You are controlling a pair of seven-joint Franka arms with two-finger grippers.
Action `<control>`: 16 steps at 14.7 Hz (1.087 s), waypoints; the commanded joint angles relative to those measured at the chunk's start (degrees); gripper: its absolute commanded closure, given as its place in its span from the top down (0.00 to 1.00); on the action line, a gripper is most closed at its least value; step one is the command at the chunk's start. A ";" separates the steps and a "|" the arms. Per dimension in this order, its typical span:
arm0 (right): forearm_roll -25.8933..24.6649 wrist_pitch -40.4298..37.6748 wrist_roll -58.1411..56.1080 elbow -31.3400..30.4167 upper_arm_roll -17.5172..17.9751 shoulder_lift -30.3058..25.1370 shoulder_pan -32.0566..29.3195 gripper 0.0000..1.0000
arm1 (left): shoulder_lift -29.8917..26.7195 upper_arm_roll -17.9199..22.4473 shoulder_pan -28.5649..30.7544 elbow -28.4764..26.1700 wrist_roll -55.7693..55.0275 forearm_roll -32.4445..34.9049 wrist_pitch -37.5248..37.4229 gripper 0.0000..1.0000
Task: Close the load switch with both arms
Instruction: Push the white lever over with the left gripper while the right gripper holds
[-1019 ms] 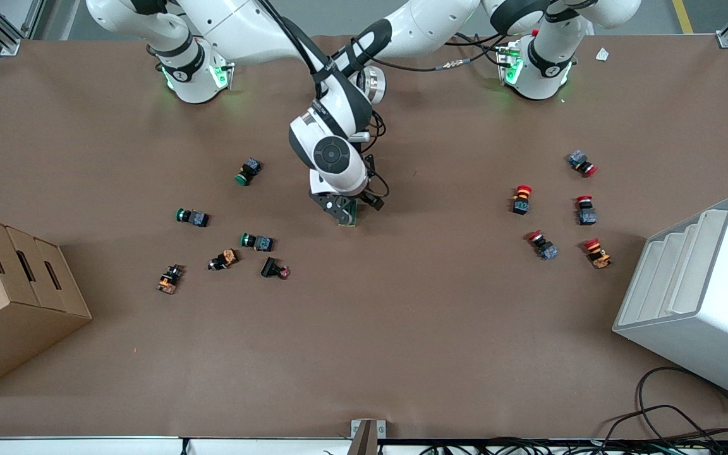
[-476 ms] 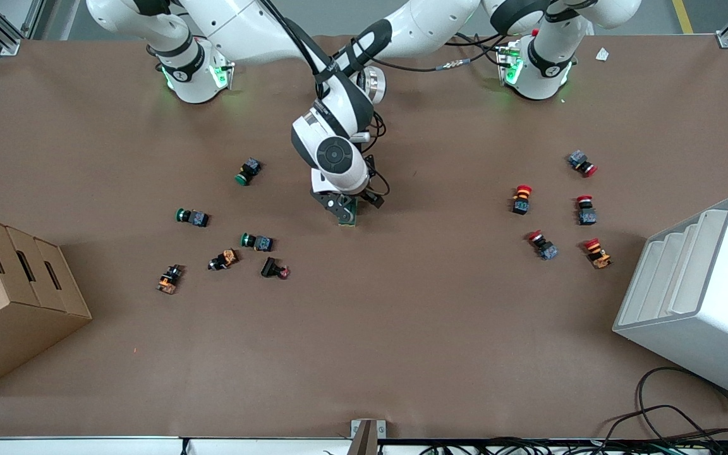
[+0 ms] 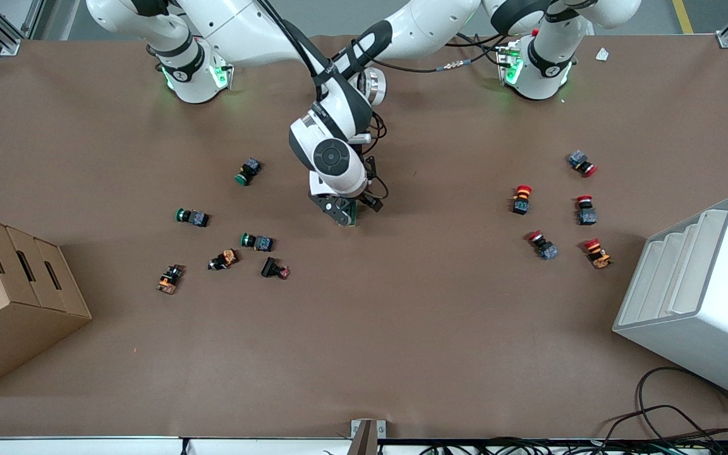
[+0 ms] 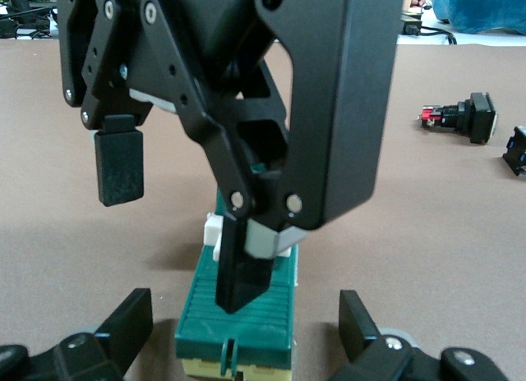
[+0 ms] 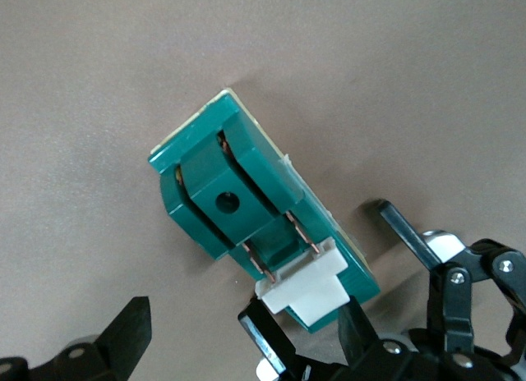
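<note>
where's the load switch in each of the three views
Front view: load switch mid-table, mostly hidden under the two grippers.
Left wrist view: low centre, green ribbed body lying on the table.
Right wrist view: centre, green block with its white lever.
Shared landmark: the white lever, also visible in the left wrist view.

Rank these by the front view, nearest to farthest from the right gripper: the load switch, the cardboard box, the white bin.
1. Load switch, right under the right gripper.
2. Cardboard box, at the right arm's end of the table.
3. White bin, at the left arm's end.
</note>
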 commanded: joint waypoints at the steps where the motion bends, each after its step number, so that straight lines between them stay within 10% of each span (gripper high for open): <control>1: 0.74 0.18 -0.43 2.36 0.15 0.26 -1.52 1.00 | 0.35 0.12 -0.09 0.42 -0.96 1.73 -0.44 1.00; 16: 0.39 0.35 -3.33 6.15 0.07 0.44 -5.31 1.00 | 0.44 1.26 0.00 0.78 -0.96 2.61 -0.35 1.00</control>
